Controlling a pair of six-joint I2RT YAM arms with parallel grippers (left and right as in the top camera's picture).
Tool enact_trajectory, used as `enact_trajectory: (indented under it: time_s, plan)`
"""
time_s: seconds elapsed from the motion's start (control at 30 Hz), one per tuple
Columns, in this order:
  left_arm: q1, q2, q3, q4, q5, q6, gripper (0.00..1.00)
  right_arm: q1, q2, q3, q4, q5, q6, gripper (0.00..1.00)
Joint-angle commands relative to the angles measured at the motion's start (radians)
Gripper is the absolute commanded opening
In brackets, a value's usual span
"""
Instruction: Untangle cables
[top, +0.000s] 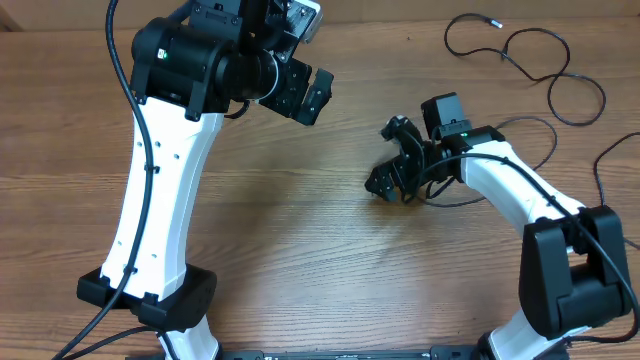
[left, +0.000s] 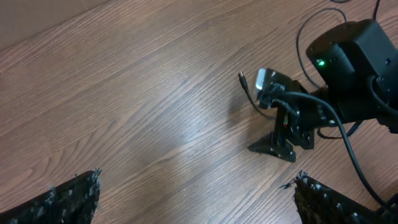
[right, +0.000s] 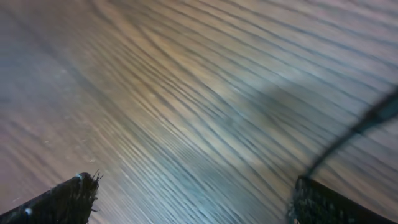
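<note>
Overhead, the cables lie mostly as loose black loops on the far right part of the wooden table, well apart from the left arm. One more strand curls right beside the right gripper, which sits low over the wood near the middle of the table. Its two fingers stand wide apart. From the right wrist view the gap between them shows only bare wood, while a blurred black cord runs down toward the finger on the right side; whether it touches, I cannot tell. The left wrist view catches a silvery plug on a thin cord just beside that gripper. The left gripper hangs high above the table, its jaws spread wide and holding nothing
</note>
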Motion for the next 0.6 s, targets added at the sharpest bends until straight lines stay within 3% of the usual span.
enact_trajectory:
  time_s: [0.0, 0.57]
  plan:
    - [0.000, 0.002, 0.006, 0.004, -0.005, -0.007, 1.00, 0.021, -0.001, 0.005, 0.026, -0.070, -0.038, 1.00]
    - [0.000, 0.002, 0.006, -0.003, -0.005, -0.018, 1.00, 0.038, 0.077, 0.005, 0.109, -0.024, 0.029, 1.00]
